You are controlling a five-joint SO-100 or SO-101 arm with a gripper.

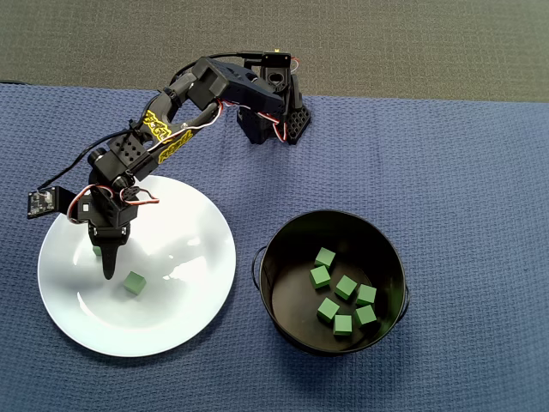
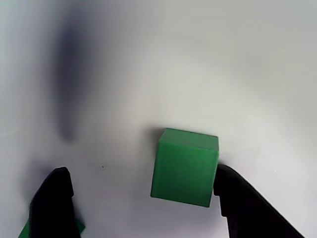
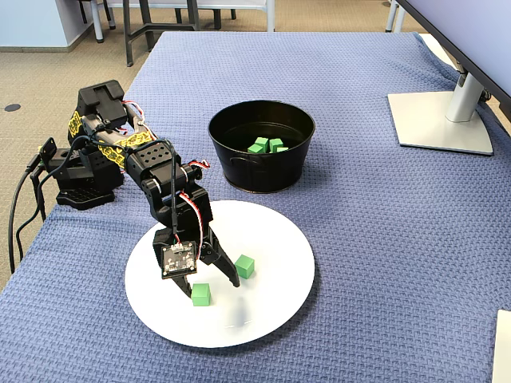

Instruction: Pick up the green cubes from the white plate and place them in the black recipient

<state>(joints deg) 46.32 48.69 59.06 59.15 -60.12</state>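
Note:
The white plate [image 1: 189, 223] [image 3: 271, 231] lies on the left of the overhead view and fills the wrist view [image 2: 198, 74]. My gripper [image 1: 111, 268] [image 2: 140, 174] [image 3: 214, 281] hangs low over it, open. One green cube [image 2: 185, 167] stands between the fingers, against the right fingertip [image 2: 237, 203]. A second green cube [image 2: 25, 230] peeks out under the left finger. The fixed view shows both cubes [image 3: 244, 266] [image 3: 200, 294] on the plate. The black recipient [image 1: 264, 279] [image 3: 263, 171] holds several green cubes [image 1: 345, 287].
A blue woven cloth [image 1: 446, 172] covers the table. The arm's base [image 1: 274, 120] stands behind the plate. A monitor foot [image 3: 439, 120] sits at the far right in the fixed view, and a white object [image 3: 503, 343] shows at the near right corner.

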